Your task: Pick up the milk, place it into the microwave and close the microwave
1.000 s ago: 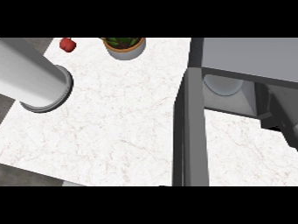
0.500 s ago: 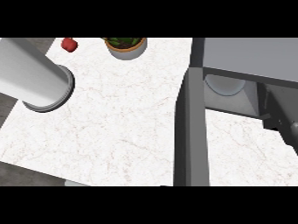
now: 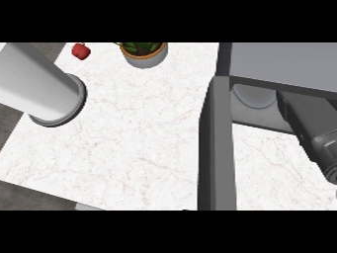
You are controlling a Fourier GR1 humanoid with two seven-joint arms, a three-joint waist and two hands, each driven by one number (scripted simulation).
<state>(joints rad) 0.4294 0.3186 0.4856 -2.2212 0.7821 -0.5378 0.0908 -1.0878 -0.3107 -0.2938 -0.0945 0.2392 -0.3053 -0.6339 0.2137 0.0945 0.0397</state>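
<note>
One microwave (image 3: 295,69) door (image 3: 216,148) is standing open; we are reaching beside it, robot hand state unclear.

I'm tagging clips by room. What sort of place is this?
Most likely a kitchen: a white marble counter, a grey microwave with its door swung open, and a potted plant at the back.

One microwave (image 3: 295,64), one potted plant (image 3: 143,50), one red fruit (image 3: 81,51).

We couldn't spot the milk anywhere. The potted plant (image 3: 143,50) got cropped by the top edge, and the right forearm (image 3: 322,136) ran off frame, its hand unseen.
</note>
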